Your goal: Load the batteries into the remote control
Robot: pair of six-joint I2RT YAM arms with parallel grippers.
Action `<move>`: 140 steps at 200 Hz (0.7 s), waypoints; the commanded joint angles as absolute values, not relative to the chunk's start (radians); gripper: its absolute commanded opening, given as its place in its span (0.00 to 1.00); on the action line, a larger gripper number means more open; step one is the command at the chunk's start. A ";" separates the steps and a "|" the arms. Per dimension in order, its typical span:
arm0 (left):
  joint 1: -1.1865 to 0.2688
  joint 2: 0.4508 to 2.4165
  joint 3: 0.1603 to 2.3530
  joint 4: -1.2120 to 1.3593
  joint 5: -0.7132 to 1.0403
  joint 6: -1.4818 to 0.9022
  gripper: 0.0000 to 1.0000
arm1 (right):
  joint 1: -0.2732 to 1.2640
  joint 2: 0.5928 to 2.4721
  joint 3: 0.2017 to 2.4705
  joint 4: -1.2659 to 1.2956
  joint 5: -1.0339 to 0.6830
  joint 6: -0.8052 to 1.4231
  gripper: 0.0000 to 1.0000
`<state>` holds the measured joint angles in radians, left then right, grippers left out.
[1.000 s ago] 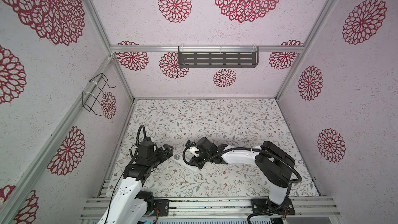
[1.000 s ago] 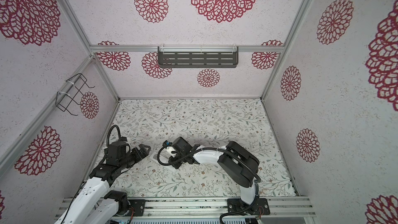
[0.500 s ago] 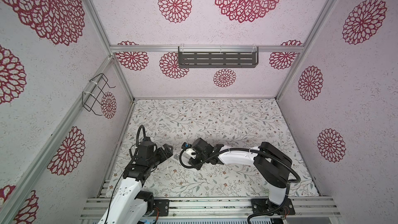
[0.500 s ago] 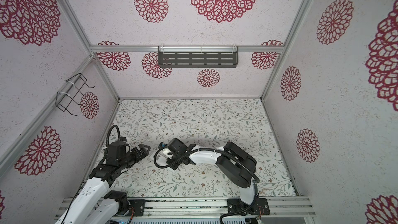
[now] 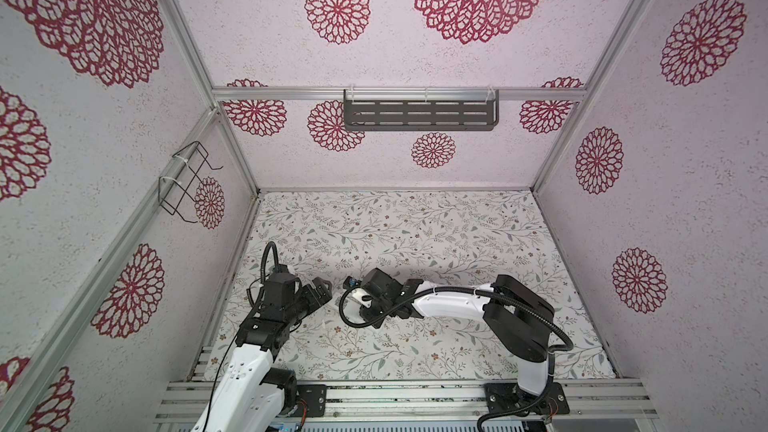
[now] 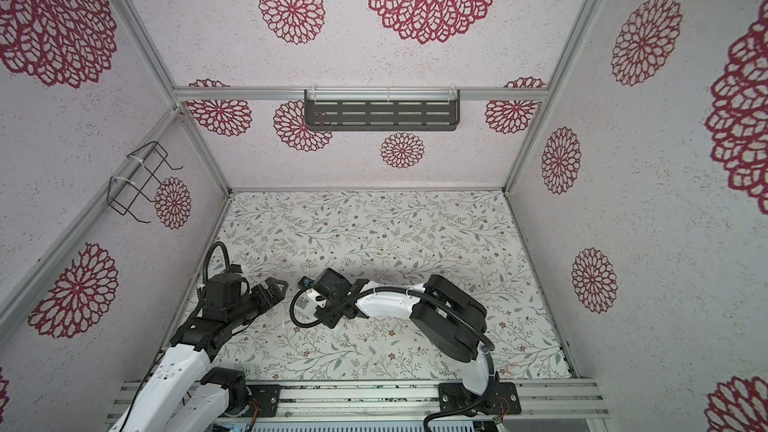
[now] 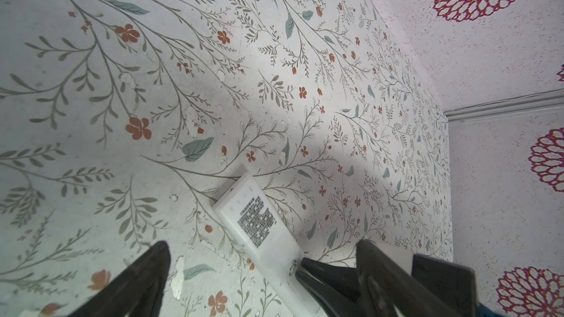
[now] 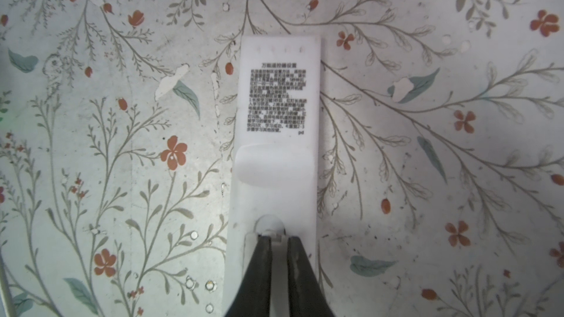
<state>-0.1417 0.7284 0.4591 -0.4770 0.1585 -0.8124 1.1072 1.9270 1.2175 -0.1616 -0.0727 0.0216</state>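
The remote control lies back-up toward the table's front-left corner, its long axis in line with the right end effector, whose tips sit nearly together at its cover notch; the left end effector gapes wide alongside.

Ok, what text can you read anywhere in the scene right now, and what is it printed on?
"万能遥控器设置": heading on the remote's white back, as best it reads.
"pd": small, at the bottom corner of the same print.
Paragraphs under the heading: Chinese print, too blurred to read.
No other readable text in any view.
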 commanded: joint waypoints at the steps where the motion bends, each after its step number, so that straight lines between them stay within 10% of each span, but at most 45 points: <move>1: -0.130 0.715 0.477 -0.478 0.143 -0.808 0.97 | 1.132 1.996 1.081 -0.408 -0.060 0.048 0.14; 140: -0.129 0.715 0.477 -0.472 0.151 -0.808 0.97 | 1.137 1.879 0.923 -0.408 -0.046 0.132 0.14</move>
<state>-0.1383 0.7238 0.4591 -0.4778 0.1585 -0.8124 1.1175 1.7950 1.0126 -0.0544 -0.0528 0.1074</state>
